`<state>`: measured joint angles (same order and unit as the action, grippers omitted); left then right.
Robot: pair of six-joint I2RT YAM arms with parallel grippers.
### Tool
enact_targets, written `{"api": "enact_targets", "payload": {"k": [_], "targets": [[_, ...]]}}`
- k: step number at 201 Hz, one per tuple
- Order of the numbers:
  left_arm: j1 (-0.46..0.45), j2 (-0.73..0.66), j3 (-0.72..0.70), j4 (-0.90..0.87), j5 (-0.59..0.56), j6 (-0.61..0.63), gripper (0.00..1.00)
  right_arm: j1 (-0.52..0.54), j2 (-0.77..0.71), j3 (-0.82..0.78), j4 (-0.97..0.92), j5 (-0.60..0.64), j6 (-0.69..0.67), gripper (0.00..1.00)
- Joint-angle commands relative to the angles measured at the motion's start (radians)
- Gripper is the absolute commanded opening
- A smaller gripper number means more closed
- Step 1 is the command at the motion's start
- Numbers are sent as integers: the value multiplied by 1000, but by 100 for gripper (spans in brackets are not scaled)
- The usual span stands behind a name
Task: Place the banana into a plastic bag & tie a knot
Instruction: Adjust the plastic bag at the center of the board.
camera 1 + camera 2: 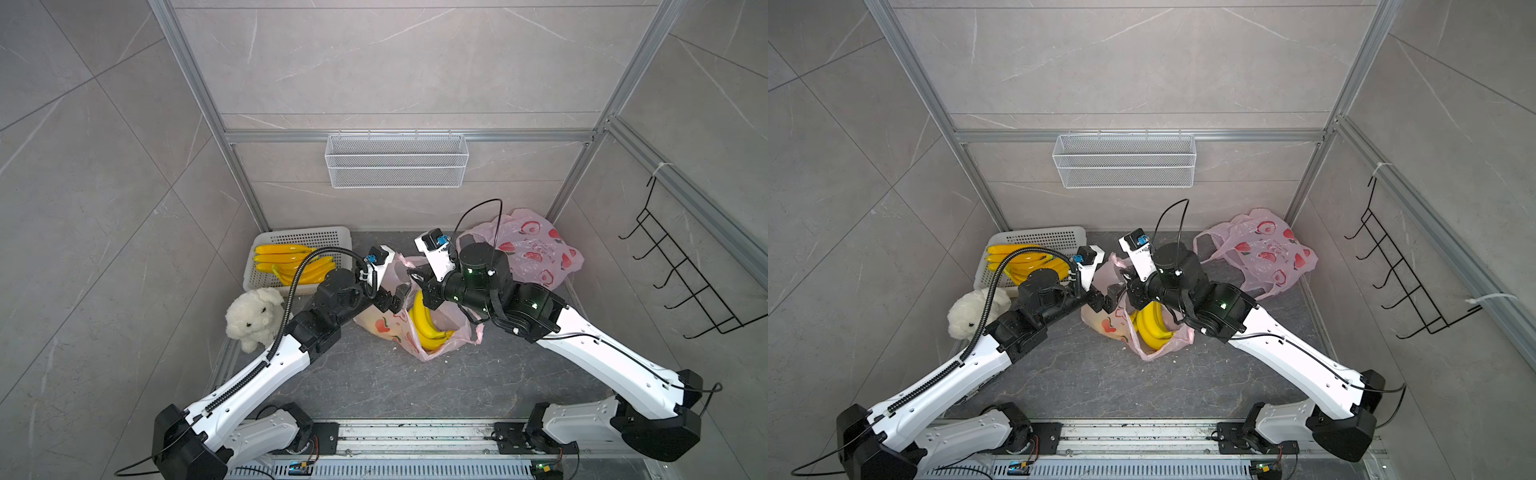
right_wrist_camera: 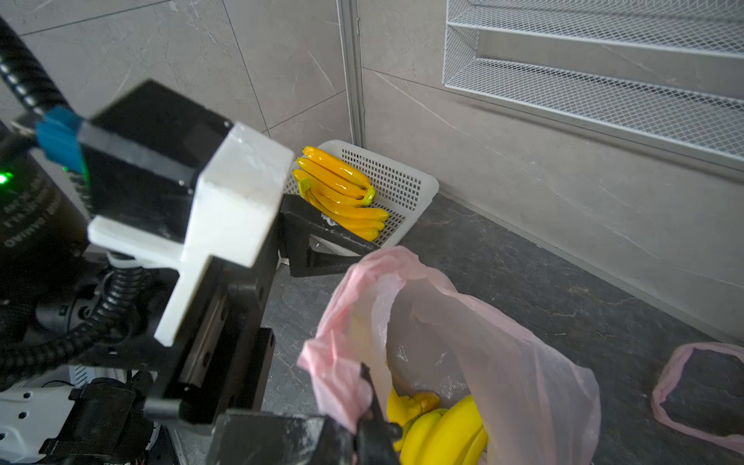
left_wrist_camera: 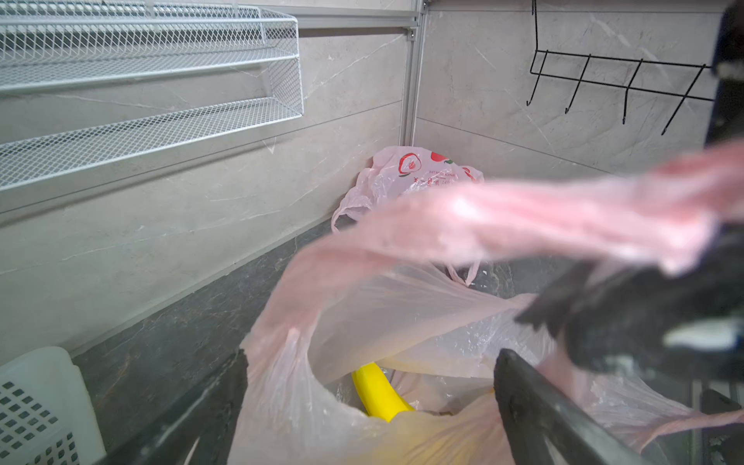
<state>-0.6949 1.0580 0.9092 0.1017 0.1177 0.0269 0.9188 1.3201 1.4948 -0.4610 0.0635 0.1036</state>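
left gripper (image 1: 392, 300) jaws spread wide, straddling the left rim of the plastic bag (image 1: 455, 332), nothing clamped; right gripper (image 2: 367, 396) closed tight, pinching a bunched bag handle (image 2: 342, 362); banana (image 1: 424, 326) bunch lies inside the bag, mid-floor between both arms; bag mouth gaping, not tied

Grey marbled tile walls (image 1: 395, 62), aluminium framing (image 1: 411, 136), white mesh shelf (image 1: 397, 160), black hook rack (image 1: 688, 266), dark stone floor (image 1: 395, 386).

banana (image 3: 380, 396) inside pink bag (image 3: 402, 322) | left end effector (image 3: 372, 354) jaws apart
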Motion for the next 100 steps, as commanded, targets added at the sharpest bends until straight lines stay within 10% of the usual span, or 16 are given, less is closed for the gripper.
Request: {"api": "enact_targets", "payload": {"k": [1, 100], "targets": [[33, -80, -38, 83, 77, 48, 98, -3, 10, 24, -11, 25, -30, 0], [59, -98, -71, 107, 132, 168, 100, -3, 47, 66, -28, -5, -55, 0]]}}
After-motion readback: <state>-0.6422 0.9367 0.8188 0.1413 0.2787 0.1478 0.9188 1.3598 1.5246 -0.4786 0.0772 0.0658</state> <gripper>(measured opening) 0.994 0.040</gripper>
